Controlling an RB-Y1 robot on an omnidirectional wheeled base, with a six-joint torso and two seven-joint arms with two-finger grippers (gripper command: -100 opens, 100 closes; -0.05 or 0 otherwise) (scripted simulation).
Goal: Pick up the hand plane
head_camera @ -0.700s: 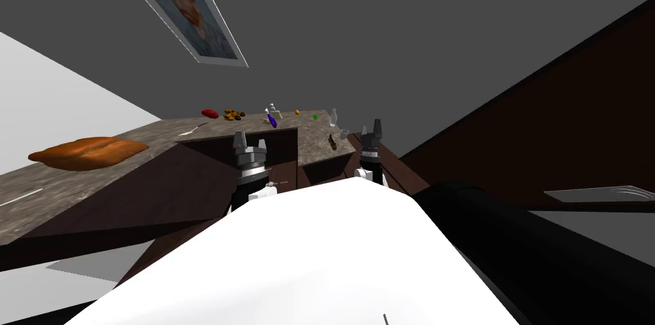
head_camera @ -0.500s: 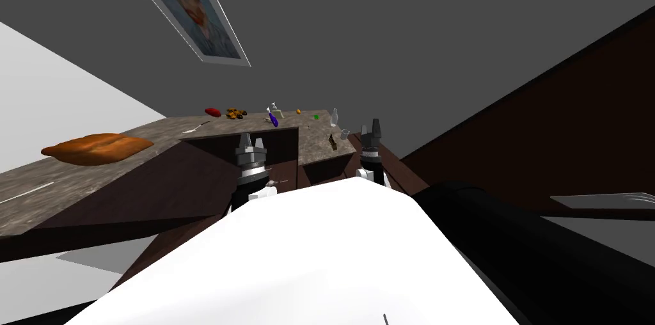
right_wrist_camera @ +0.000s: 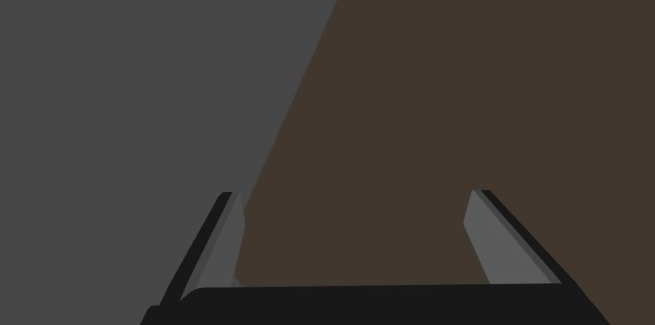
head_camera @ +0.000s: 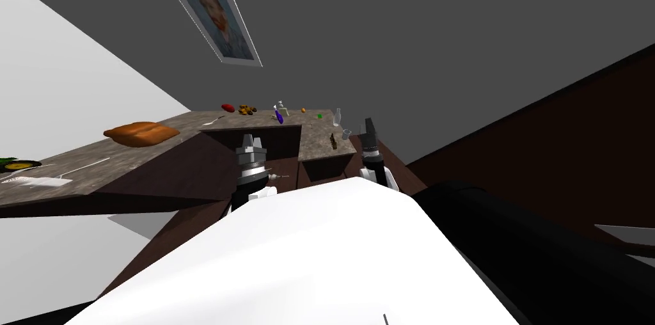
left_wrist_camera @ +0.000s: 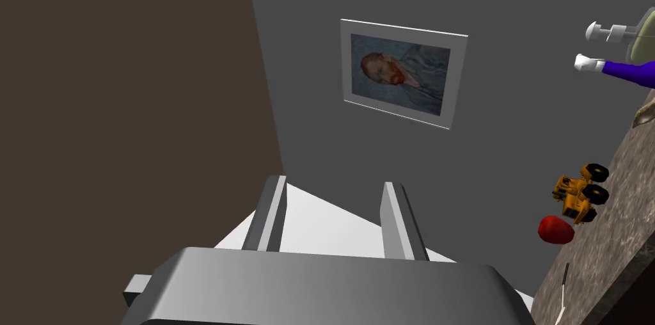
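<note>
Left pincer (head_camera: 251, 141) blades apart, narrow gap; right pincer (head_camera: 369, 126) blades wide apart. Small brown hand plane (head_camera: 332, 141) sat on counter (head_camera: 316, 142), 8 o'clock of right pincer.

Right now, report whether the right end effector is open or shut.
Open: the right end effector shows its fingers far apart, nothing between them.

Mottled counter (head_camera: 320, 142) with orange-brown bread loaf
</note>
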